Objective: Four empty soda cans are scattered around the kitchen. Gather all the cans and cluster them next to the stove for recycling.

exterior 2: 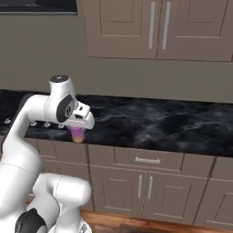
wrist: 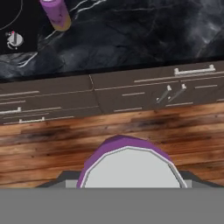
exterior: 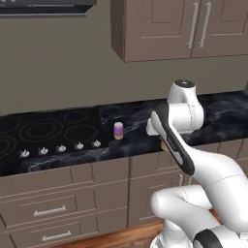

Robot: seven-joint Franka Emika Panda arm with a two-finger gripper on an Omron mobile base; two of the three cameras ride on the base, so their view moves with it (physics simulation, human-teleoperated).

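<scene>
One can placed, second in the claw.
Purple-to-orange soda can (exterior: 118,130) stands at 3 o'clock of the black glass stove (exterior: 48,130); your gripper (exterior 2: 78,132) is clamped on another purple can (wrist: 127,164). Two unaccounted for.

Flat, even rendered light, no visible source. Dim overall; wall (exterior: 53,68) is muddy grey-brown. Counter (exterior 2: 159,123) is dark marble with faint pale veining, no hard glare. No visible shadow under the cabinets (exterior: 184,29) above the counter. All views low-res, slightly soft; edges jagged, no lens distortion.
</scene>
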